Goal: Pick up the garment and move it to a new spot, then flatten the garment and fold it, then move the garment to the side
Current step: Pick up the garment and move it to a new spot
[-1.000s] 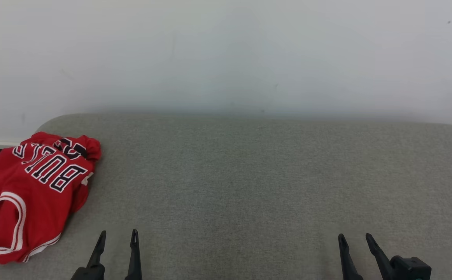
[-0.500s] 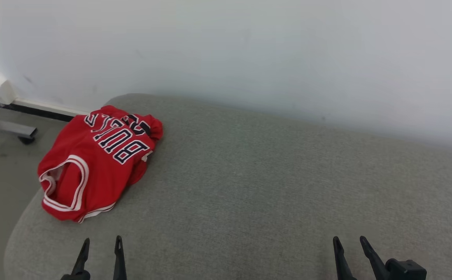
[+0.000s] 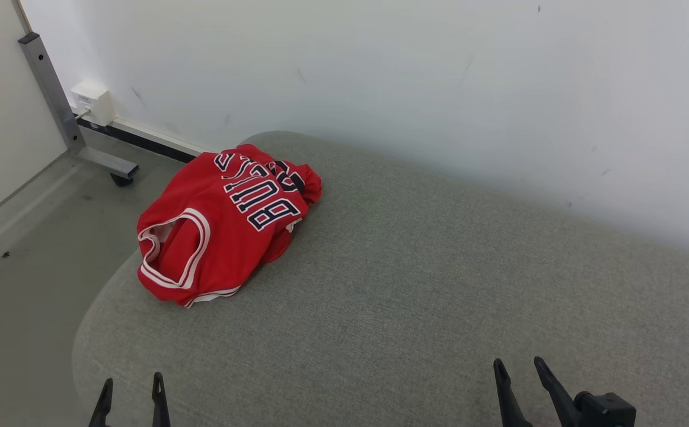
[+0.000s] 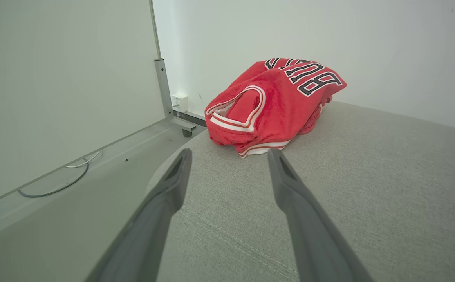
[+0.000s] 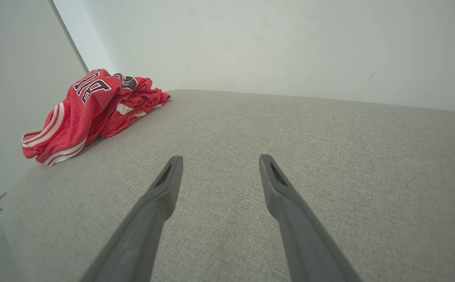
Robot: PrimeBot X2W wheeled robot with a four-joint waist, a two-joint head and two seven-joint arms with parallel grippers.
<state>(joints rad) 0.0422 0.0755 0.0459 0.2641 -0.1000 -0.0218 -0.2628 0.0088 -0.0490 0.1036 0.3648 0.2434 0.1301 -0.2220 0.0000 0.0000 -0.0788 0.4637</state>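
The garment is a red basketball jersey with white trim and dark lettering, lying crumpled at the far left corner of the grey upholstered surface. It also appears in the left wrist view as the garment just ahead of the fingers, and in the right wrist view as the garment far to the left. My left gripper stands open near the surface's front left edge, well short of the jersey. My right gripper is open at the front right, holding nothing.
A white wall runs along the back of the surface. Left of the surface is bare grey floor with a metal post and foot, a white wall socket and a cable.
The camera has swung left, so the jersey now sits nearer the picture's middle and the floor, post and socket have come into sight. Both grippers remain open and low in the picture.
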